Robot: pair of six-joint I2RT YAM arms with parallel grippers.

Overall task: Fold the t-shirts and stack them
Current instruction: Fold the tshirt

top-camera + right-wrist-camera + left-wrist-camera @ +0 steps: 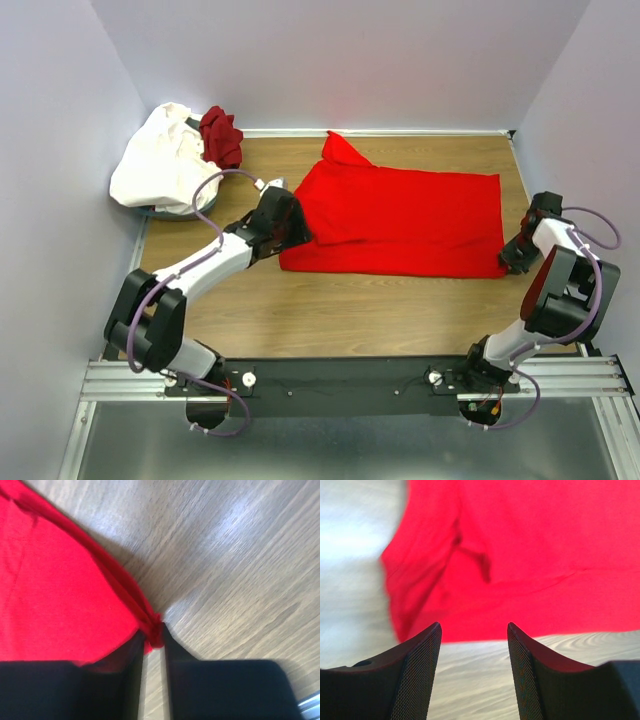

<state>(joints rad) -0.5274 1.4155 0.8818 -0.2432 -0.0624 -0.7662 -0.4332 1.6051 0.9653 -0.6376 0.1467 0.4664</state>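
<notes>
Black mesh-faced fingers of the left gripper are seen closest in the left wrist view. They are spread apart with nothing held, and only the pale wooden table is framed in the gap. Just beyond the tips, the near edge of the plain bright red cloth t-shirt is met, with its end creased and bunched toward the upper left of that frame.

In the right wrist view, the right gripper is clenched to a narrow slit. A corner of the bright red cloth t-shirt is pinched at its tips. The cloth is spread over the left of that frame, and bare wood is shown on the right.

From above, a black metal rail carrying both arm bases is laid across the bottom of the frame. Farther in, the bright red cloth t-shirt is spread flat over the middle of the table, from centre to right, with one pointed flap turned toward the top of the frame. The left gripper is placed at its left end and the right gripper at its lower right corner.

At the upper left of the table, a crumpled white cloth t-shirt is heaped. A dark maroon cloth t-shirt is bunched against its right side.
</notes>
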